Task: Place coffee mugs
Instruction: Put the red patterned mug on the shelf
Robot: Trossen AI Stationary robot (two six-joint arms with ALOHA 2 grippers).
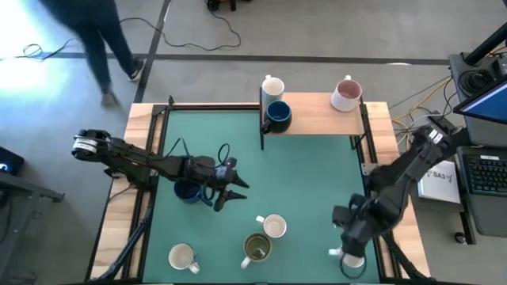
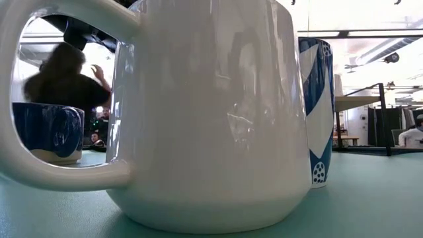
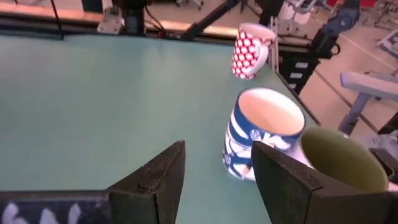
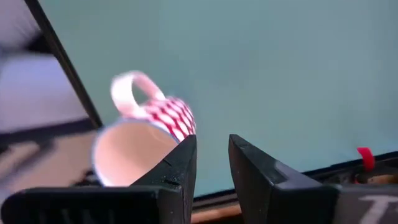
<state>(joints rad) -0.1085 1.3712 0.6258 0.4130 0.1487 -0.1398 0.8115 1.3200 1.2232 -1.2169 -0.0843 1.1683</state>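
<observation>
Start at the near right corner of the desk (image 1: 317, 174), where the right claw (image 4: 211, 146) is over the red-and-white patterned mug (image 4: 158, 118). The mug stands upright, handle at its side, just beside the desk's edge rail. This claw does not yet have hold of it, so go down and take a firm grip on the wall before lifting. Raise it straight up, and only then travel. The left claw (image 3: 214, 177) hangs part open and empty over the middle of the desk, just beside a navy mug (image 1: 188, 191). Keep it parked there, or route the right arm clear of it. Ahead of the left claw stand a blue-and-white mug (image 3: 261, 130) and an olive mug (image 3: 342, 162), touching or nearly so; take the outer one first so you do not knock its neighbour. A plain white mug (image 1: 182, 257) stands at the near left. At the far side, the wooden shelf (image 1: 317, 123) probably serves as the target. It carries a white mug (image 1: 272, 85), a second navy mug (image 1: 277, 116) and a pink-lined mug (image 1: 347, 93), with bare wood between them. The low view is almost wholly blocked by one large white mug (image 2: 205, 112), and the arm covers the patterned mug from above. A person (image 1: 95, 39) moves beyond the desk.
</observation>
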